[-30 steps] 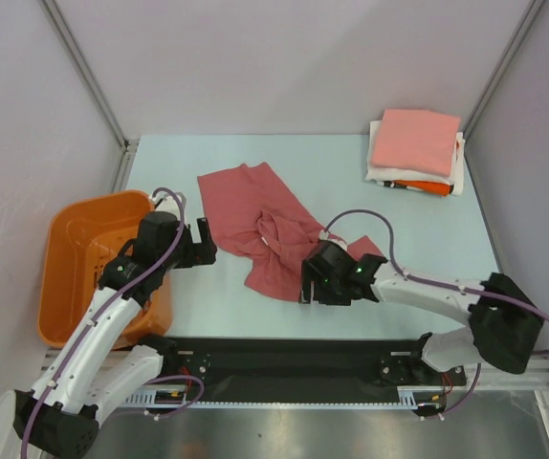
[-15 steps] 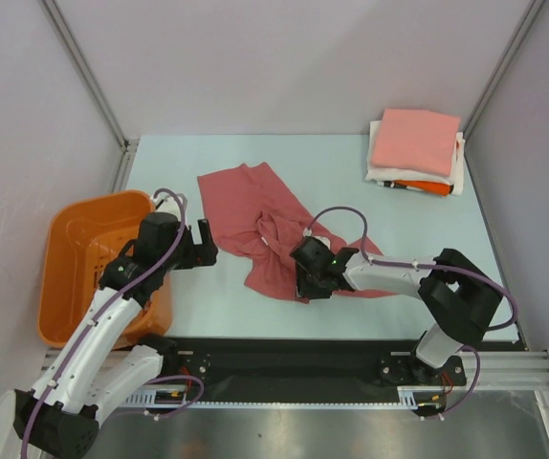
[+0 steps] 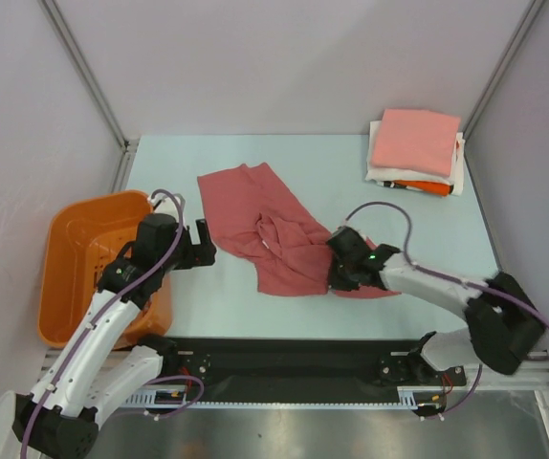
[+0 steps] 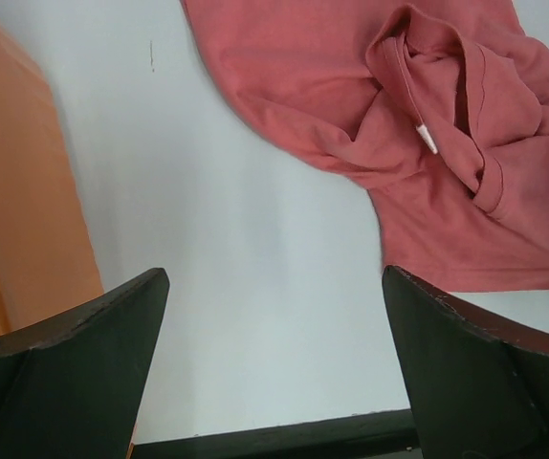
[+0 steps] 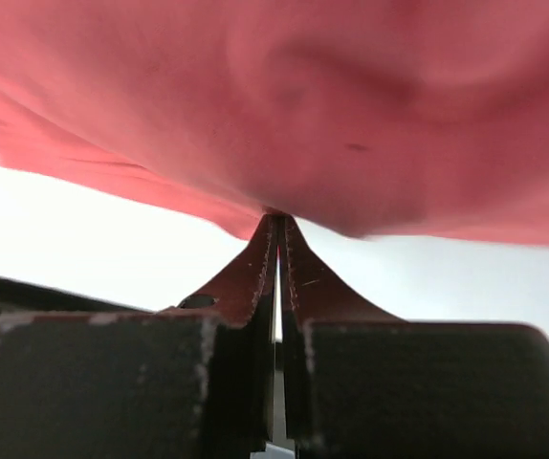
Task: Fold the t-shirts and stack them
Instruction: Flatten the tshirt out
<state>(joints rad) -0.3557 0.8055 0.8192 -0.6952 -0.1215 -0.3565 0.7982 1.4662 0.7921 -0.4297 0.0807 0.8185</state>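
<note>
Starting at the left, you have the basket (image 3: pixel 74 258) at the table's left edge. Just right of it the left gripper (image 3: pixel 202 244) hovers with its jaws spread wide and nothing between them. Its wrist view shows bare table (image 4: pixel 255 239) below and the cloth's left hem just ahead. The red tee (image 3: pixel 265 215) lies crumpled mid-table. Its far-left part is fairly flat and its middle is bunched around the collar, where a small white tag (image 4: pixel 428 139) shows. At the tee's near right edge your right gripper (image 3: pixel 338 277) is clamped on a fold of cloth. The wrist view shows both fingers pressed together with red fabric pinched at their tips. In the far right corner sits the stack (image 3: pixel 416 153) of folded tees, pink on top, white and orange beneath.

You are, I judge, at the spreading step: the tee is not yet flat, so no fold can begin. The next move likely calls for drawing the pinched edge right and away from the near edge to pull the bunching out, while the left gripper takes the opposite hem. Open table lies right of the tee and between it and the stack, so you have room to pull that way. Mind the near table edge, close to the right gripper, and the basket crowding the left arm.
</note>
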